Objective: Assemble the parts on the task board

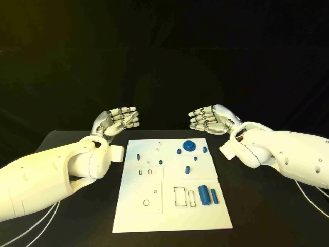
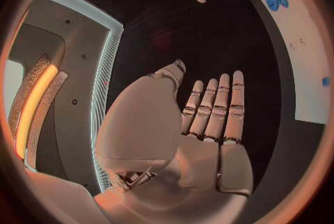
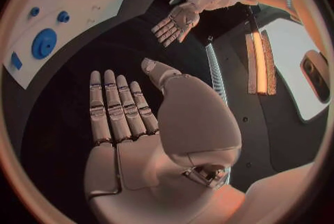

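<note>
The white task board [image 1: 172,211] lies in the middle of the black table. Small blue parts rest on it: a round disc [image 1: 189,144] near its far edge, a short peg [image 1: 186,168] in the middle, and two cylinders [image 1: 204,194] near its right side. My left hand [image 1: 117,121] hovers beyond the board's far left corner, palm inward, fingers close together, holding nothing. My right hand [image 1: 211,118] hovers beyond the far right corner, likewise holding nothing. In the wrist views both palms [image 2: 209,123] [image 3: 128,118] are flat with straight fingers, and the disc [image 3: 44,44] shows on the board.
The board has rectangular slots [image 1: 181,196] and a round hole [image 1: 147,203] toward its near half. Bare black table [image 1: 275,216] lies on either side of the board. White cables [image 1: 324,206] trail under my right arm.
</note>
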